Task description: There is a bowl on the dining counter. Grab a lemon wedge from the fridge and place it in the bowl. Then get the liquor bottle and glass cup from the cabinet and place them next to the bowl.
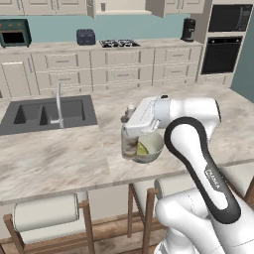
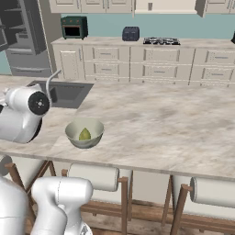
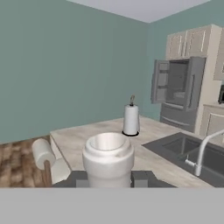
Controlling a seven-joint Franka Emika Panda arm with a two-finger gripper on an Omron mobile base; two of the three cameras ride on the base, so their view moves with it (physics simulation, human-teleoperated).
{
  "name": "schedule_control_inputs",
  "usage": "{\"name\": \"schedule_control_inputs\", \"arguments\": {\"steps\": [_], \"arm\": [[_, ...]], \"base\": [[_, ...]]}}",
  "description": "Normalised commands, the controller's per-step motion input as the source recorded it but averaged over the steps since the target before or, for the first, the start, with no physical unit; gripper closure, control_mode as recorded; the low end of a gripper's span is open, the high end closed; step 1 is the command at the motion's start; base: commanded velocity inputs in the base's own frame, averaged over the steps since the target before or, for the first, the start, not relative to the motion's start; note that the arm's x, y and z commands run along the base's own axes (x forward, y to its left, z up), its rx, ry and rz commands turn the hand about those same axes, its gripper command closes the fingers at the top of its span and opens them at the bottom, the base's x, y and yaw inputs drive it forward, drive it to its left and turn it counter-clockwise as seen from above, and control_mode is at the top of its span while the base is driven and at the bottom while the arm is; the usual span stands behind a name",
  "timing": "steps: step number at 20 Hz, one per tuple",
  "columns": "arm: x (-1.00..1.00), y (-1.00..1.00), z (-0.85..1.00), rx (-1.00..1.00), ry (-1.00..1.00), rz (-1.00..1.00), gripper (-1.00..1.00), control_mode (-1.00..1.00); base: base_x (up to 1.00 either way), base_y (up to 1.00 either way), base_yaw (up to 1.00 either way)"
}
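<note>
Beige marbled stone runs the length of the table [image 2: 183,119], with a dark sink [image 1: 47,113] and slim tap [image 1: 59,101] set into it to the left of where I am working. The bowl [image 2: 84,133] sits near the front edge with the lemon wedge [image 2: 85,134] already inside, so that part reads as done.

From the hand view I look down at a slant onto a pale cap and neck, which I take to be the liquor bottle [image 3: 108,158], with the jaws clamped on either side of it just below the cap. In the left base view the bottle's brownish body [image 1: 130,144] hangs under the gripper [image 1: 135,130] well above the stone, still some way left of the bowl.

To finish this well I would move closer to the bowl, lower straight down, keep the bottle upright, leave a sliver of gap from the bowl's rim, and open only once it stands on its own.

Across the room, cream drawer units line the far wall, with a cooktop [image 1: 119,43] and toaster [image 1: 86,36] on top. The fridge [image 3: 177,92] stands with its doors open, and a paper-towel roll [image 3: 131,119] sits at the table's far end. The glass cup remains to fetch.
</note>
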Motion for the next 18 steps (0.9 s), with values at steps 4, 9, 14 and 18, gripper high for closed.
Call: {"name": "schedule_control_inputs", "arguments": {"steps": [4, 9, 14, 18], "arm": [[0.19, 0.0, -0.22, 0.0, 0.0, 0.05, 1.0, -1.0], [0.16, 0.0, -0.22, 0.0, 0.0, 0.03, 1.0, -1.0], [0.02, 0.1, -0.14, 0.0, -0.01, -0.02, 1.0, -1.0], [-0.03, 0.11, -0.01, 0.09, -0.08, -0.24, 1.0, -1.0]], "base": [[0.0, 0.0, 0.0], [0.0, 0.0, 0.0], [0.0, 0.0, 0.0], [0.0, 0.0, 0.0]]}}
